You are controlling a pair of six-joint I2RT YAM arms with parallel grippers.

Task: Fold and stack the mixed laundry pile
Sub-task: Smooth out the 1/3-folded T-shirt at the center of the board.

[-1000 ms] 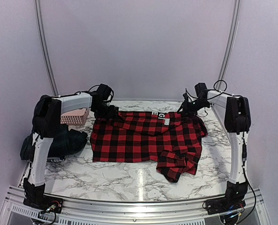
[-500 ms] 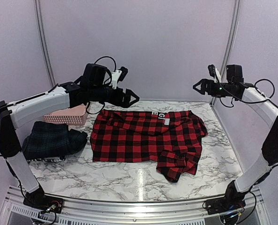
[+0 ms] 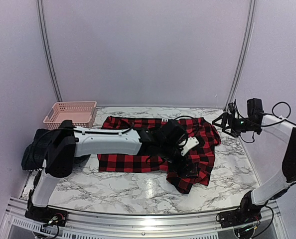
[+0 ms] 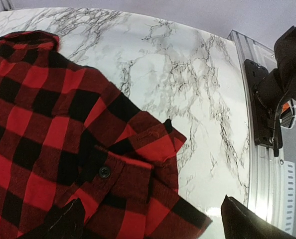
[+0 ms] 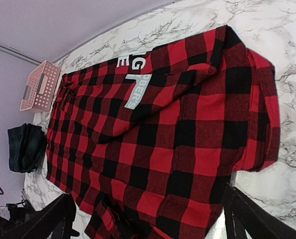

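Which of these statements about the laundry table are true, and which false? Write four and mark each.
1. The red-and-black checked shirt lies on the marble table. True.
2. The right gripper is shut on the shirt. False: it is open, holding nothing.
3. The dark green plaid garment sits inside the pink basket. False: it lies on the table, outside the basket.
4. The left gripper is open above the shirt's buttoned cuff. True.
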